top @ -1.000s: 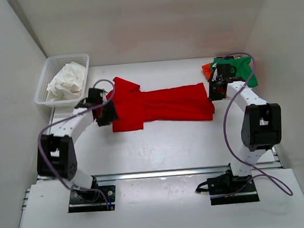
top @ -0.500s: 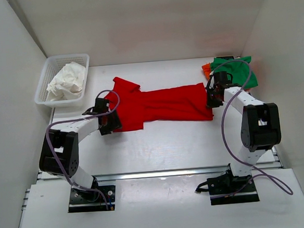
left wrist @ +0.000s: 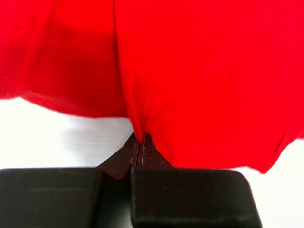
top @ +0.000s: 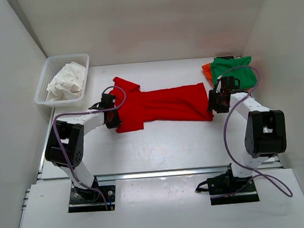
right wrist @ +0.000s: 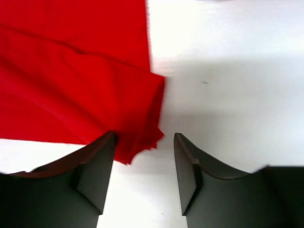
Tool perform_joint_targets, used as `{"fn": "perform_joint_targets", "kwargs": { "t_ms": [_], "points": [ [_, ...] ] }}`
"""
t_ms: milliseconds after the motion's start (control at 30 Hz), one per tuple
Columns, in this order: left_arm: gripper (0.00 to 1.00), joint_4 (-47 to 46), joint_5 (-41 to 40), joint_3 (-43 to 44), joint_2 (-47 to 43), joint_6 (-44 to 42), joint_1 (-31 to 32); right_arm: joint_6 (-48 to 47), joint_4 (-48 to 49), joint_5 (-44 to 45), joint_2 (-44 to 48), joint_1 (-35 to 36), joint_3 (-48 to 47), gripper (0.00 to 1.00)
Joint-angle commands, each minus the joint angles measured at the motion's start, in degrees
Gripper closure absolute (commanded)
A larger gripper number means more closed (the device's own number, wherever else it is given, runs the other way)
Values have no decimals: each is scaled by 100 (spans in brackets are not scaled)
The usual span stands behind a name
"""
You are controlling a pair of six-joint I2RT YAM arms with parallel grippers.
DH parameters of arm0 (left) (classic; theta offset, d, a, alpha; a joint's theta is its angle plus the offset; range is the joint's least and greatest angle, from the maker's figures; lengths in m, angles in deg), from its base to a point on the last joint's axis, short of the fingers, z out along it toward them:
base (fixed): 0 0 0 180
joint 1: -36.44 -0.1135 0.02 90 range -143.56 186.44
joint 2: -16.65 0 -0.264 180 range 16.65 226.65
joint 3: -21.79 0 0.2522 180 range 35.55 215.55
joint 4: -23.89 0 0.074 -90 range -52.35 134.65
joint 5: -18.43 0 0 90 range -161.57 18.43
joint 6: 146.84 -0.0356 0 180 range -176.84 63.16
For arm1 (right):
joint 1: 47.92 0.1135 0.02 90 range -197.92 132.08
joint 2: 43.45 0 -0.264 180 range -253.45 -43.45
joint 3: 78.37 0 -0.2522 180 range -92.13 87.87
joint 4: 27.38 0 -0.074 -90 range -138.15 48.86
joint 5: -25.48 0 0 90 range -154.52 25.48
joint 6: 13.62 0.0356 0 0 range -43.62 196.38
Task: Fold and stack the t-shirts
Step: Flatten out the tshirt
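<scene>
A bright red t-shirt (top: 162, 105) lies stretched across the middle of the table, partly folded lengthwise. My left gripper (top: 113, 118) sits at its left end, shut on a pinch of red cloth (left wrist: 142, 128) between the jaw tips. At the shirt's right corner (right wrist: 142, 137), my right gripper (top: 214, 103) stands open; the layered corner lies on the table between the jaws, nearer the left finger. A green t-shirt (top: 235, 70) lies folded at the back right on top of an orange one (top: 207, 68).
A white mesh basket (top: 45, 82) holding crumpled white cloth (top: 66, 82) stands at the back left. White walls close in the table on the left, back and right. The arm bases sit on the near rail.
My left gripper slid in to the shirt's left edge and shut on the cloth. My right gripper opened and let go of the right corner, which now rests on the table.
</scene>
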Motion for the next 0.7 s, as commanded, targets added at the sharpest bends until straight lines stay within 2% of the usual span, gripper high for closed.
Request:
{"fn": "perform_joint_targets", "kwargs": {
  "t_ms": [0,167,500,667],
  "points": [
    [100,748,241,-27,-322,-247,32,109,170,-15,524,-175,217,50],
    [100,766,442,-343,-1113,-213,-91,223,336,-58,543,-35,437,49],
    [100,749,618,-379,-1114,-221,-82,-32,794,12,718,483,938,43],
    [100,731,611,-414,-1088,-186,-56,-146,1039,152,754,633,1061,43]
  ]
}}
